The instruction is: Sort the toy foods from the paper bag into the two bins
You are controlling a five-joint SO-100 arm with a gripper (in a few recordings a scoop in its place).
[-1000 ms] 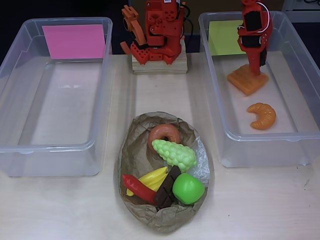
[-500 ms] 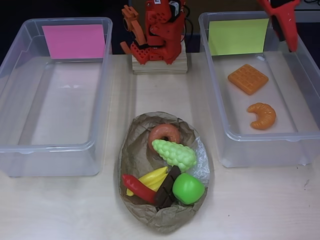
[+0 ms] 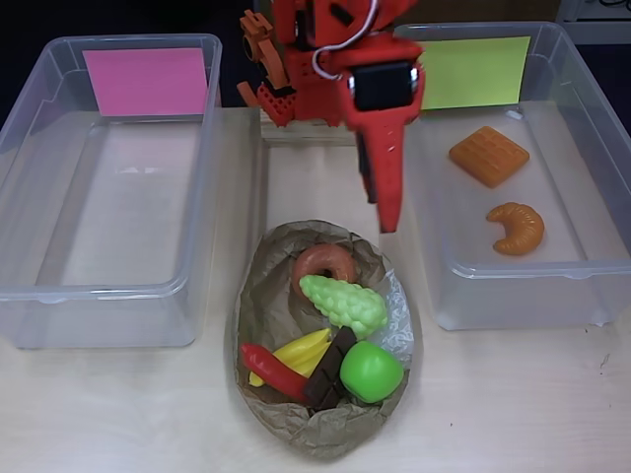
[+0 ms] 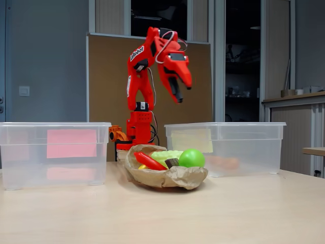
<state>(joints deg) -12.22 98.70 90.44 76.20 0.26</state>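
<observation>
1. Claw (image 3: 387,202) raised high above the desk (image 3: 513,404), tips pointing down; in the fixed view (image 4: 177,95) well clear above the paper bag (image 4: 167,175).
2. Fingers standing partly apart with nothing between them, as far as the overhead view shows; part open, empty.
3. Just below the claw tip in the overhead view: the crumpled paper bag (image 3: 271,296), open, with a clear window patch at its right side.
4. Inside the bag, nearest the claw: brown donut (image 3: 323,264), with pale-green grapes (image 3: 344,303) lying against it.
5. Farther from the claw, at the bag's near end: green apple (image 3: 371,371), chocolate bar (image 3: 331,370) beside it, yellow banana (image 3: 296,353), and red chili (image 3: 271,371) lying across the banana.
6. Right of the claw in the overhead view: bin with the yellow-green label (image 3: 592,266), holding an orange waffle (image 3: 489,155) and, apart from it and nearer the front wall, an orange croissant (image 3: 517,227).
7. Well to the left of the claw: bin with the pink label (image 3: 99,296), nothing seen inside.
8. Behind the claw: arm's base on a wooden block (image 3: 296,133), between the two bins.
</observation>
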